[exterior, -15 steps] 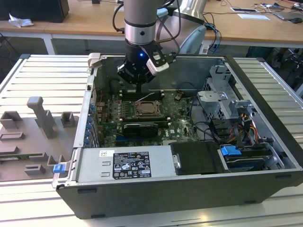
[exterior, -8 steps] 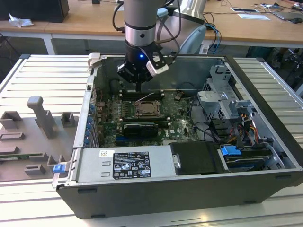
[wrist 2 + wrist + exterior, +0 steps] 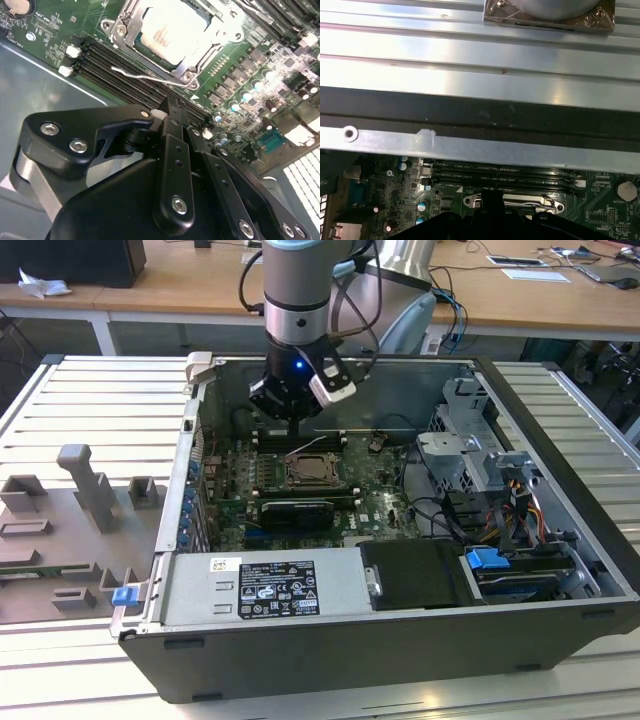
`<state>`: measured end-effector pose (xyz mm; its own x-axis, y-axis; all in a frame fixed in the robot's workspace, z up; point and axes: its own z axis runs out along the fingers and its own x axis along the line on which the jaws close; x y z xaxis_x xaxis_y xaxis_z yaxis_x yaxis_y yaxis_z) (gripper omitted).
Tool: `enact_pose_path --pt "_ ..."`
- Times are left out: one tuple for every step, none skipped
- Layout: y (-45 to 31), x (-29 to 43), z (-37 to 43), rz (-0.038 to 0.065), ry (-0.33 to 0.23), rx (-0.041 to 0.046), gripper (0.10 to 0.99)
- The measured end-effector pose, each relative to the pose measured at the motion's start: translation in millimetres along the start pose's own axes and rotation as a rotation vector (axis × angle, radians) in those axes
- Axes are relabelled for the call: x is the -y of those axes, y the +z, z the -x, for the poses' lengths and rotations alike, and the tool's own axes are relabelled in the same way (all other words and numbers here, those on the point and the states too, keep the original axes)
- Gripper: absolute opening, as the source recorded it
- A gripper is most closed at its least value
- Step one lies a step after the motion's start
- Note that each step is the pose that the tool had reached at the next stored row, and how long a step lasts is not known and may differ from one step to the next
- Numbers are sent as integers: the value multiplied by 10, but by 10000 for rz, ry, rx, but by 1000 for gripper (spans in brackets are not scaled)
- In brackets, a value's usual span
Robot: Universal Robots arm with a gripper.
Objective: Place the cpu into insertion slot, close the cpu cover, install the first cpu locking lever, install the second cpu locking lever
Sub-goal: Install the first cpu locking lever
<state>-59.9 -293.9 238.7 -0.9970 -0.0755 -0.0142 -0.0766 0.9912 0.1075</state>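
The cpu (image 3: 170, 27) lies silver side up in the insertion slot (image 3: 310, 472) on the green motherboard. The cpu cover (image 3: 200, 62) is down around it, its window framing the chip. A thin wire locking lever (image 3: 145, 75) sticks out free from the socket's corner, over the memory slots. My gripper (image 3: 172, 106) hangs just above the board beside the socket, its black fingers together with nothing between them. In the exterior view the gripper (image 3: 293, 425) sits above the far side of the socket. In the first wrist view the gripper (image 3: 492, 200) is in front of the socket's metal edge (image 3: 520, 202).
The open computer case (image 3: 560, 490) holds long memory slots (image 3: 125, 65), a long black card (image 3: 300, 510), a power supply (image 3: 270, 585), a drive cage (image 3: 470, 440) and cables (image 3: 440, 515). The case wall (image 3: 470, 105) stands close behind the gripper. A grey fixture (image 3: 90, 490) sits at the exterior view's left.
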Motion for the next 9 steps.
enact_pose_path --pt "7 2 18 106 6 8 106" --pt "21 4 31 167 11 16 106" --pt "31 5 36 181 13 18 106" --pt "43 7 38 180 15 16 106" --pt "62 9 40 181 16 16 106" --pt "81 12 41 181 16 16 106" --pt "91 13 41 180 16 16 106" --pt "104 14 42 180 15 16 106" --pt "113 15 42 181 16 16 106"
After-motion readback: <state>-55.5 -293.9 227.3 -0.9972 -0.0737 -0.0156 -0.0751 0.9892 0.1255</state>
